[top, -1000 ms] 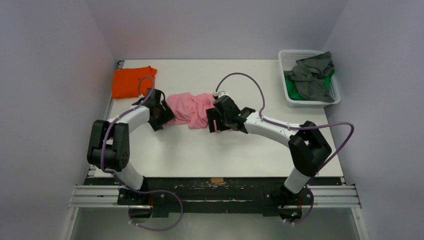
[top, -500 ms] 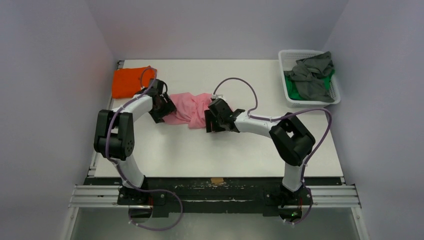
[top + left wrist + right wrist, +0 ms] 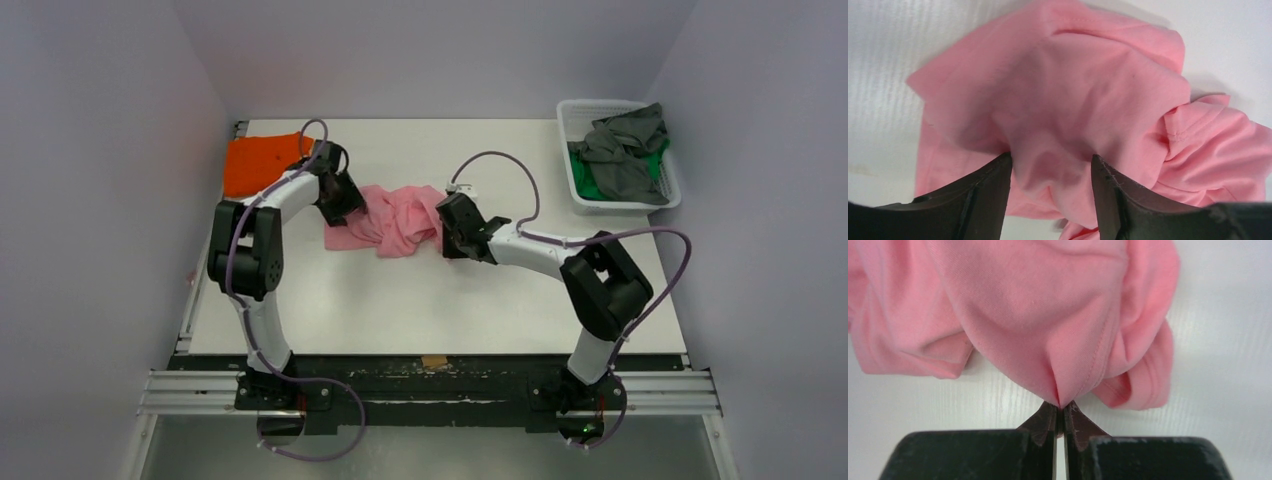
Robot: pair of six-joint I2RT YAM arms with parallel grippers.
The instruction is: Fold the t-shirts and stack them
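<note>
**Top external: both arms at the pink t-shirt**

Table point(image 3: 420, 300) carried everything. Pink t-shirt point(image 3: 395, 220) lay crumpled a little behind the surface's middle, between the two arms. White basket point(image 3: 600, 102) sat at the far right corner, holding a grey t-shirt point(image 3: 625, 150) over a green t-shirt point(image 3: 590, 182). Orange t-shirt point(image 3: 255, 163) lay folded at the far left corner. Left gripper point(image 3: 1050, 162) was at the pink shirt's left end, fingers point(image 3: 993, 185) spread, with a bulge of cloth between them touching both. Right gripper point(image 3: 1060, 407) was at the right end, jaws pressed together, pinching a fold of the pink cloth at its tips.
</note>
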